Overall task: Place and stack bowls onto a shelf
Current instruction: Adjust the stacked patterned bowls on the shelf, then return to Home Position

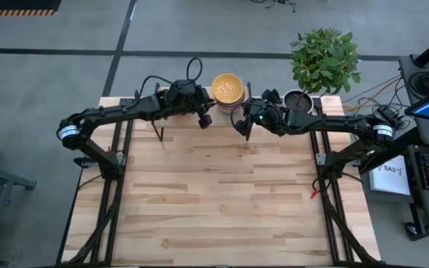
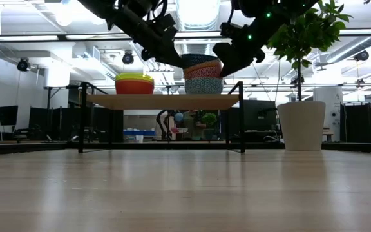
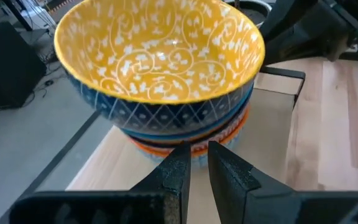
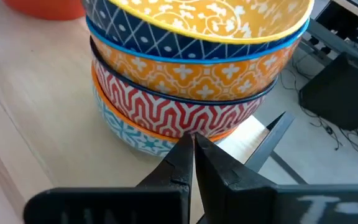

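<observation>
Shelf (image 2: 163, 101) at far edge of table (image 1: 214, 201); stack of four bowls (image 2: 203, 74) on its board, between left gripper (image 1: 205, 119) and right gripper (image 1: 240, 125), each just beside stack, above table; second bowl stack (image 2: 134, 84) on same board, beyond left gripper from first stack; plant pot (image 2: 301, 125) on table beyond right gripper, off shelf's end; both grippers' fingers drawn close together.

I see my top bowl (image 3: 160, 56), yellow inside with white swirls, dark blue outside with white lattice. Beneath it sit an orange bowl (image 4: 191, 71), a red zigzag bowl (image 4: 166, 106) and a light blue bowl (image 4: 126, 134).
</observation>
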`<control>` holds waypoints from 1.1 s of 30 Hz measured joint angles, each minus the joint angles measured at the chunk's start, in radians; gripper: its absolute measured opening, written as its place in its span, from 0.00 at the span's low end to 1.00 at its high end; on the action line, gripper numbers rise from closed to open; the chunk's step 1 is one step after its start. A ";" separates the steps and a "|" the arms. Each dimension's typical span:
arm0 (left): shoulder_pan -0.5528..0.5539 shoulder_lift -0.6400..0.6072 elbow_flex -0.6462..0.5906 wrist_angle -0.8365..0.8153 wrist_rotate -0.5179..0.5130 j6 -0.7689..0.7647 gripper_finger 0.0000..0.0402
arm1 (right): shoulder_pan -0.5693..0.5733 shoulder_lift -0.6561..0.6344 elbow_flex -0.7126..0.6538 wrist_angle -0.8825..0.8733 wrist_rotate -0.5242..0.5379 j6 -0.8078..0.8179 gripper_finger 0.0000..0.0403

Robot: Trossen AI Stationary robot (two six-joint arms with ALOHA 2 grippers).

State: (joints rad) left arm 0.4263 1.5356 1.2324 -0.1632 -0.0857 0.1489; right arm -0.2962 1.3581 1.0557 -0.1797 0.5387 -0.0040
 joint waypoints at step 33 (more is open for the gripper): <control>-0.327 -0.634 -0.504 0.078 0.316 -0.121 0.10 | 0.194 -0.283 -0.381 0.464 -0.603 -0.120 0.02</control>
State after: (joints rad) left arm 0.0990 0.9017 0.7280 -0.0848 0.2306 0.0274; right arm -0.1018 1.0751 0.6749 0.2841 -0.0645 -0.1239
